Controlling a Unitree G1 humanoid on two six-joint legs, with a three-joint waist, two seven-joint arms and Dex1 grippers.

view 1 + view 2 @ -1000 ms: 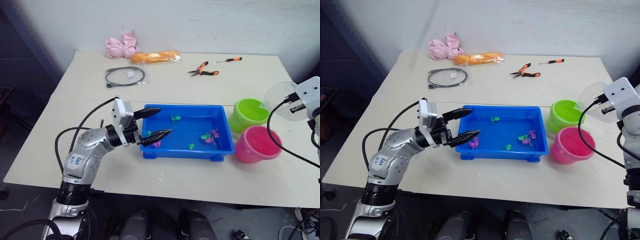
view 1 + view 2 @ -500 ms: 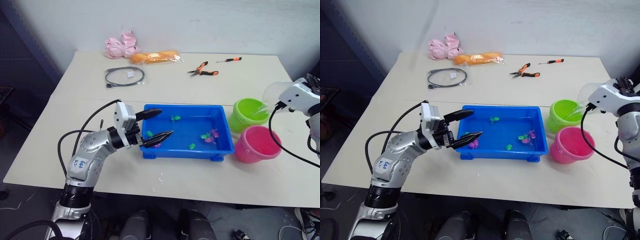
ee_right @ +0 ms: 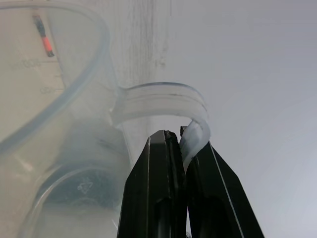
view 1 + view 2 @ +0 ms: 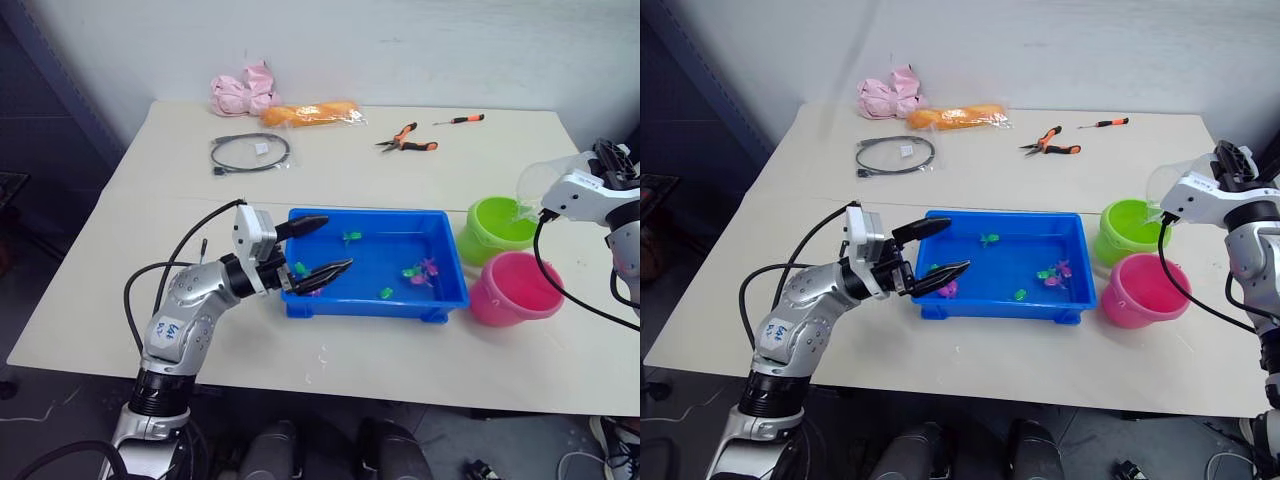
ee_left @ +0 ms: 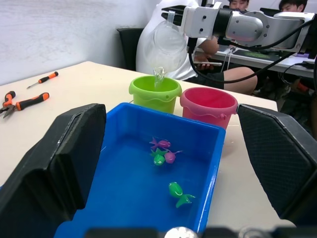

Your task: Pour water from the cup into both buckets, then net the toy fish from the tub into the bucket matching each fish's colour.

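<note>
We count two buckets: one green bucket [image 4: 500,228] and one pink bucket [image 4: 515,288], near the worktop's [image 4: 400,180] right edge. One clear cup [image 4: 545,182]. One blue tub [image 4: 375,263]. Toy fish in the tub: at least six visible, green fish [image 4: 352,237] and pink fish [image 4: 428,266] mixed; some overlap, so our exact total is uncertain. One pliers [image 4: 408,139], one screwdriver [image 4: 460,119], one coiled cable [image 4: 250,152].

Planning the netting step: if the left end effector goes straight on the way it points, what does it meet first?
Likely nothing in the tub: it would pass above the water and fish; the open left end effector points along the tub; depth unclear.
</note>
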